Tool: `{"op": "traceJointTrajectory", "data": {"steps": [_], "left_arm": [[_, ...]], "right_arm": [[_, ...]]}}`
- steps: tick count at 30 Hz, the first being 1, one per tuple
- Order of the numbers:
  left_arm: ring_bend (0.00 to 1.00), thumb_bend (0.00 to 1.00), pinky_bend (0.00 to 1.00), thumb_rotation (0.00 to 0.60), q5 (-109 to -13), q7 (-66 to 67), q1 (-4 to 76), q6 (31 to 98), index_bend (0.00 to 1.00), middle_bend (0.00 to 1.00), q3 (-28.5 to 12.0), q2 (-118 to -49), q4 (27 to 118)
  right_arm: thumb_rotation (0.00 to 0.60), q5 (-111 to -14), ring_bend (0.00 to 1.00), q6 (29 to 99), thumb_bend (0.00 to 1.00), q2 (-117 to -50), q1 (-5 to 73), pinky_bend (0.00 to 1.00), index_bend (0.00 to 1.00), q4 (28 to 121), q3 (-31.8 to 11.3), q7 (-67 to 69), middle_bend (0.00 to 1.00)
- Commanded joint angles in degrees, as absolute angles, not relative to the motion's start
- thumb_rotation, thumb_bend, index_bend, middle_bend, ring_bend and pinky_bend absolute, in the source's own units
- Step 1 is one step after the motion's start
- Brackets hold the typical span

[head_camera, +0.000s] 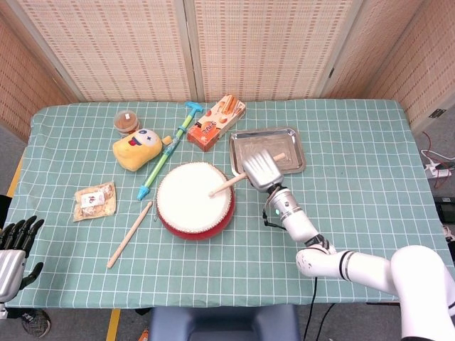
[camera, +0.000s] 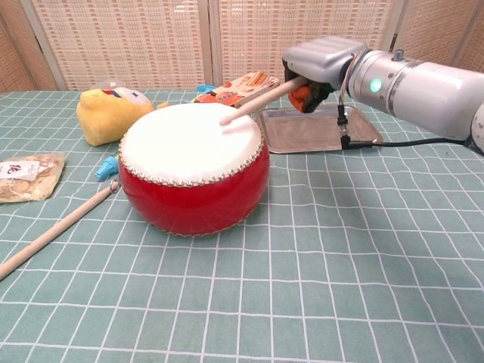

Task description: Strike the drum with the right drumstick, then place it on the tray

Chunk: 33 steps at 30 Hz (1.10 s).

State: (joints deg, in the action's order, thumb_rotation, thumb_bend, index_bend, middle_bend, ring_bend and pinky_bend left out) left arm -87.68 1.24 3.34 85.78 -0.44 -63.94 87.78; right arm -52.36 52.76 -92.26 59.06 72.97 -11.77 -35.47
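Drumstick (head_camera: pixel 229 184) in the robot's right hand (head_camera: pixel 261 168) slants down and to the left, its rounded tip over the white skin of the drum (head_camera: pixel 195 199), right of the drum's centre. The fingers are wrapped around the stick's upper end, so the hand is closed and gripping it; the butt pokes out past the hand at the upper right. In the chest view the tip (camera: pixel 224 119) looks to be just at the skin or barely above it, and I cannot tell which. The grip near the end gives the stick a long reach, which suits a striking swing, so my judgement is that the strike is underway and the placing step is not yet done.

Red-sided and round, the drum sits at the middle of the head view on a green checked surface (head_camera: pixel 355 135). Just beyond the hand, toward the upper right of centre, lies a shallow metal tray (head_camera: pixel 290 163), close enough that the stick could be set down there with a short move.

A second drumstick (head_camera: pixel 130 234) lies loose on the cloth to the lower left of the drum. The left hand (head_camera: pixel 14 245) rests at the lower left edge of the frame, off the surface, fingers apart and holding nothing.
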Motion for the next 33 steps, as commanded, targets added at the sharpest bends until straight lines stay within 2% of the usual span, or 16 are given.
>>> {"op": "traceJointTrajectory", "data": {"steps": [1,6,9,13,21,25,30,33], "left_arm": [[0.00,0.27,0.00,0.600,-87.59,1.26,3.32,85.74,0.00,0.00,-0.44,-63.96,87.76],[0.00,0.27,0.00,0.600,-87.50,1.26,3.23,85.95,0.00,0.00,-0.53,-64.08,87.60],[0.00,0.27,0.00,0.600,-87.58,1.27,3.24,86.09,0.00,0.00,-0.58,-64.10,87.61],[0.00,0.27,0.00,0.600,-87.73,1.34,3.29,86.12,0.00,0.00,-0.57,-64.14,87.70],[0.00,0.26,0.00,0.600,-87.52,1.46,3.27,85.80,0.00,0.00,-0.43,-64.21,87.57],[0.00,0.26,0.00,0.600,-87.44,1.39,3.33,85.62,0.00,0.00,-0.43,-64.35,87.38],[0.00,0.26,0.00,0.600,-87.67,1.49,3.49,85.89,0.00,0.00,-0.65,-64.41,87.39],[0.00,0.26,0.00,0.600,-87.82,1.64,3.53,85.91,0.00,0.00,-0.60,-64.40,87.52]], "right_arm": [[0.600,-49.54,1.00,51.81,0.81,-93.93,59.79,1.00,1.00,71.07,-11.08,-39.50,1.00],[0.600,-53.44,1.00,55.82,0.81,-92.45,58.60,1.00,1.00,75.02,-15.91,-30.73,1.00],[0.600,-55.65,1.00,57.03,0.81,-91.31,57.87,1.00,1.00,76.47,-17.28,-26.90,1.00],[0.600,-55.25,1.00,55.56,0.81,-91.50,57.86,1.00,1.00,75.43,-16.02,-28.28,1.00],[0.600,-49.19,1.00,51.18,0.81,-95.25,59.37,1.00,1.00,69.73,-11.25,-39.78,1.00],[0.600,-50.95,1.00,53.65,0.81,-95.27,59.01,1.00,1.00,70.63,-13.32,-36.78,1.00],[0.600,-58.85,1.00,58.63,0.81,-94.71,57.57,1.00,1.00,71.10,-16.26,-25.97,1.00],[0.600,-60.38,1.00,58.39,0.81,-95.11,57.04,1.00,1.00,69.97,-16.37,-22.52,1.00]]}}
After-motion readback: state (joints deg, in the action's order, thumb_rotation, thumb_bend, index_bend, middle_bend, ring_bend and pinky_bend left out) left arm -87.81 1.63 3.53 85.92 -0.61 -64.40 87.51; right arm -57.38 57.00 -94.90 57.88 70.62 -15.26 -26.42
